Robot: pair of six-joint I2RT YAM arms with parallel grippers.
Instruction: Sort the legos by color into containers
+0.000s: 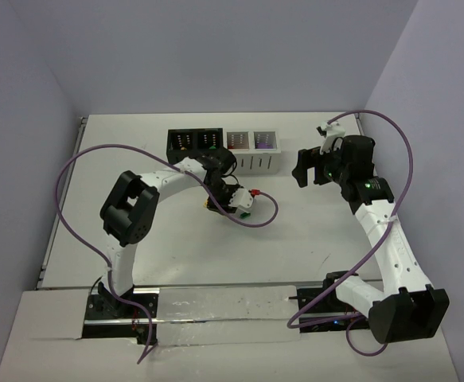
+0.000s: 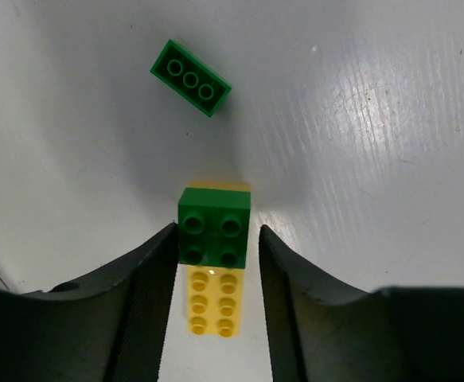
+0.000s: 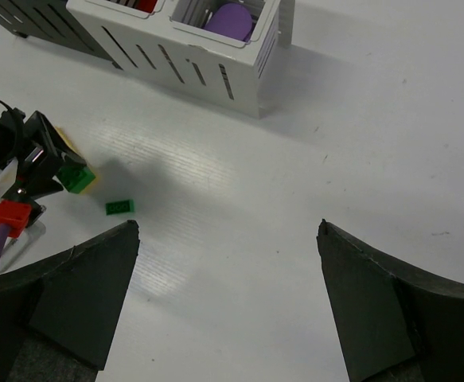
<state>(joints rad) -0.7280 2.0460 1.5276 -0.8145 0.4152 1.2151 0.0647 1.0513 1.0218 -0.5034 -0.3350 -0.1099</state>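
Observation:
My left gripper is low over the table, its open fingers on either side of a green 2x2 lego that sits on one end of a yellow lego. The left finger is at the brick's edge and a gap shows on the right. A green 1x3 lego lies flat just beyond. In the top view the left gripper is in front of the containers, two black and two white. My right gripper is wide open and empty, held above the table right of the bins.
The right wrist view shows the white bins, with a purple piece in the end one and a red piece in the one beside it. A purple cable loops by the left gripper. Walls close the table's back and sides.

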